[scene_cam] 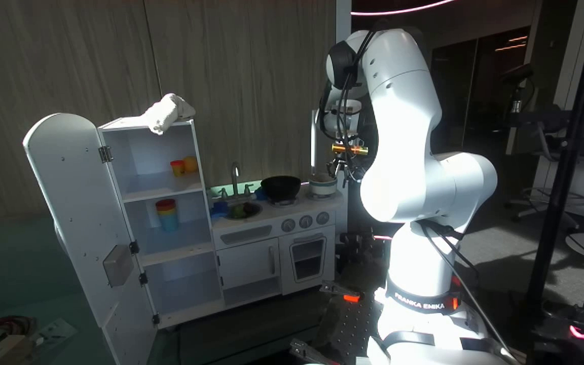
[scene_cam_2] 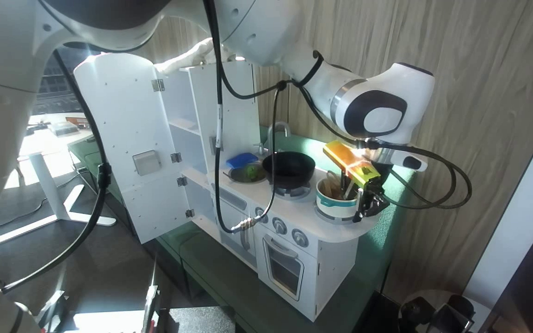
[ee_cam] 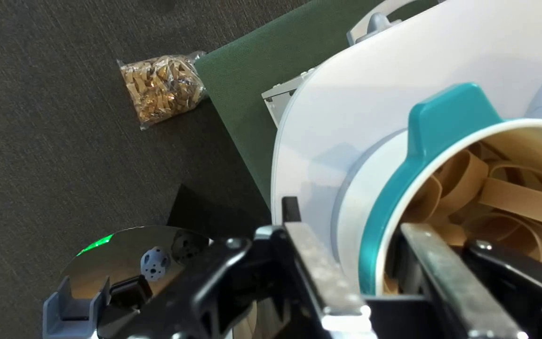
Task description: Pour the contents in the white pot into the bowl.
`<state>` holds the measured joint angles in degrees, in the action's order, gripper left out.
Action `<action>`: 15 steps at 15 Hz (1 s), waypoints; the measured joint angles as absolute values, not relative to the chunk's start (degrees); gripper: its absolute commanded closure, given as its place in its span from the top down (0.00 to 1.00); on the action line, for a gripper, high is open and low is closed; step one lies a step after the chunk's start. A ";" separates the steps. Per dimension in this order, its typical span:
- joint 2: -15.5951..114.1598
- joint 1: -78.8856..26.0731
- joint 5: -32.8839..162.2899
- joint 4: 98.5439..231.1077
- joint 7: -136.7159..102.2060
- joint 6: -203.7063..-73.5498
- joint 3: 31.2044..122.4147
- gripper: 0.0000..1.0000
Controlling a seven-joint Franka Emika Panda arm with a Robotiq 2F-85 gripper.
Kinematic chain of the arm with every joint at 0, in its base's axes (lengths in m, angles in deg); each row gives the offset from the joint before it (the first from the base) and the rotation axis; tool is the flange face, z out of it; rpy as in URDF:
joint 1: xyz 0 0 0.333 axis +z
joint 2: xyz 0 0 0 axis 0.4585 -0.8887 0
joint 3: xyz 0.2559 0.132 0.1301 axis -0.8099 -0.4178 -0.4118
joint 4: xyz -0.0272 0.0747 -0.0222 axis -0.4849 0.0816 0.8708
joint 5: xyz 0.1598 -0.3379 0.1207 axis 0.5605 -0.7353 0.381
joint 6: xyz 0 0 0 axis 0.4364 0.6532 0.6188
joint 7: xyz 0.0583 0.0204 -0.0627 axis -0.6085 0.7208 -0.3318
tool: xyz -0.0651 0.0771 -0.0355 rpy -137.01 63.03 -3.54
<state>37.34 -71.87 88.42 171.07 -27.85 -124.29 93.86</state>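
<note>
The white pot with a teal band stands upright on a stove burner in both exterior views and fills the right of the wrist view. It holds tan curled strips. My gripper is open and straddles the pot's rim, one finger inside the pot and one outside. A gap shows between each finger and the wall. In the exterior views the gripper is at the pot's side. The bowl, black and round, sits on the neighbouring burner in both exterior views; it is out of the wrist view.
A sink with a green item and a blue item lies beyond the bowl, with a faucet behind. A white toy fridge with its door open stands beside it. A bag of tan strips lies on the floor.
</note>
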 measured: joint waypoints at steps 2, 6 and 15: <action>37.41 -71.88 89.17 171.70 -27.86 -125.74 93.08 0.03; 38.30 -71.53 89.51 173.49 -27.75 -129.17 91.77 0.03; 46.05 -66.00 76.74 178.69 -18.29 -135.18 94.46 0.02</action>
